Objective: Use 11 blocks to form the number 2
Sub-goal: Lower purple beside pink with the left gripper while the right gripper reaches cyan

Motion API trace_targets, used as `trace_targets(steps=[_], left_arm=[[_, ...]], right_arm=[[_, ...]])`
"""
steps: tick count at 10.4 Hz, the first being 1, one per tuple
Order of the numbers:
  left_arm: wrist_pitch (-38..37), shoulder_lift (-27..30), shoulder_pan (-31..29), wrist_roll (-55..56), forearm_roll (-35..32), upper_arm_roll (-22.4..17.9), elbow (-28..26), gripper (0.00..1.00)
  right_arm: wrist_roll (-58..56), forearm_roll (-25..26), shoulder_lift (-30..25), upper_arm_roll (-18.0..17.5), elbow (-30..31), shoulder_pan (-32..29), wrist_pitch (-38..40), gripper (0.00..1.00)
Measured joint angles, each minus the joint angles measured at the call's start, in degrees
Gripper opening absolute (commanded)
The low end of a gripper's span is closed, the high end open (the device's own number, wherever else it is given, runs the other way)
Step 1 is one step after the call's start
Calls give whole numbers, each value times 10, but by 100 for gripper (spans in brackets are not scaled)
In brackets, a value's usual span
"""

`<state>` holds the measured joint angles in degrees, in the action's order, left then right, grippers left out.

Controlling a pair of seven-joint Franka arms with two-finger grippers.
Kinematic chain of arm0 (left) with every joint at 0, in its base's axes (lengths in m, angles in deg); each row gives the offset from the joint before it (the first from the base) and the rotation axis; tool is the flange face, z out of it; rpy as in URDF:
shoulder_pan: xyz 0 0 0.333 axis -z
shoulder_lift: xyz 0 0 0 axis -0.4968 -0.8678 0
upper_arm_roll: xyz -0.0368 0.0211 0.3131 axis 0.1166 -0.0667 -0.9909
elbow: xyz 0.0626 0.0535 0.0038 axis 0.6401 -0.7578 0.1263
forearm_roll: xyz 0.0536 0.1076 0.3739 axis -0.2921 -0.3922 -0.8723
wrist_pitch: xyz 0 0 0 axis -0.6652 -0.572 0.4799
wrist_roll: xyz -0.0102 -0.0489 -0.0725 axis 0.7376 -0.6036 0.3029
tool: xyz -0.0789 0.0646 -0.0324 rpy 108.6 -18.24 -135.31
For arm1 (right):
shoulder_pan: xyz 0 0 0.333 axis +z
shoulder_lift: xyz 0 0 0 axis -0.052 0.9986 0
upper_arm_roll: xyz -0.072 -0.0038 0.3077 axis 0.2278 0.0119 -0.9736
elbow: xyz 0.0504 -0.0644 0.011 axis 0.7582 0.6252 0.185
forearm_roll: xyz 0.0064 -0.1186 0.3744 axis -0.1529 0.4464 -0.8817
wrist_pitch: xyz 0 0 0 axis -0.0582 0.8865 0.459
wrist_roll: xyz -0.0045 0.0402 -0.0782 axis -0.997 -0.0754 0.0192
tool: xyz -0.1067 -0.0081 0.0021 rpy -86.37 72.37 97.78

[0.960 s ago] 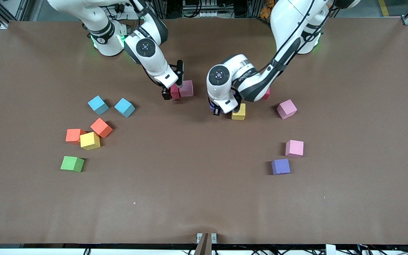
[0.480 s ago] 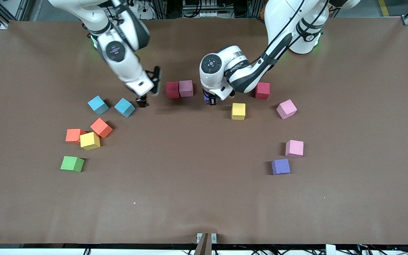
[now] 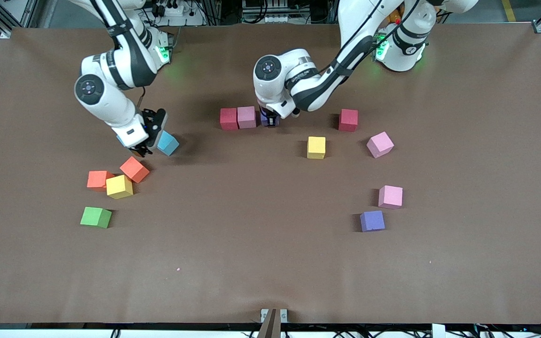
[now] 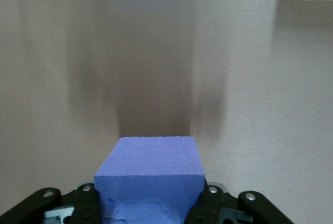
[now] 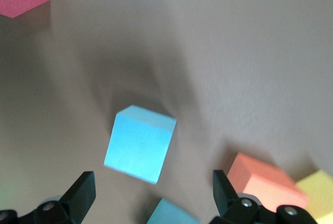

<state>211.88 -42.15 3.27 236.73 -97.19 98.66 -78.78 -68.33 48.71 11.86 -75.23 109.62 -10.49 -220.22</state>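
A dark red block [image 3: 228,118] and a pink block [image 3: 246,117] touch in a short row near the robots' bases. My left gripper [image 3: 269,119] is shut on a purple block [image 4: 151,174], held low right beside the pink one at the row's left-arm end. My right gripper [image 3: 150,136] hangs open over two light blue blocks. One of them [image 3: 167,143] shows beside it. In the right wrist view that block [image 5: 139,143] lies ahead, and the second one [image 5: 171,213] shows low between the fingers.
Two orange blocks [image 3: 134,169] [image 3: 97,179], a yellow block [image 3: 119,186] and a green cube [image 3: 95,217] cluster at the right arm's end. Red [image 3: 348,119], yellow [image 3: 316,147], two pink [image 3: 380,144] [image 3: 390,196] and purple [image 3: 372,220] blocks lie scattered toward the left arm's end.
My right gripper left the red and pink pair and swung over the light blue blocks. My left gripper carried the purple block from beside the yellow block to the pink block's side.
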Motion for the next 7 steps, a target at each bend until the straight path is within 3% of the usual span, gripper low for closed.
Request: trace_targets(steps=[4, 7], left_arm=[[19, -11, 5, 2, 1, -3, -1, 27], [23, -15, 10, 3, 1, -3, -1, 27]], right_arm=[[175, -2, -19, -9, 4, 12, 28, 99], [204, -3, -6, -11, 38, 25, -46, 100]])
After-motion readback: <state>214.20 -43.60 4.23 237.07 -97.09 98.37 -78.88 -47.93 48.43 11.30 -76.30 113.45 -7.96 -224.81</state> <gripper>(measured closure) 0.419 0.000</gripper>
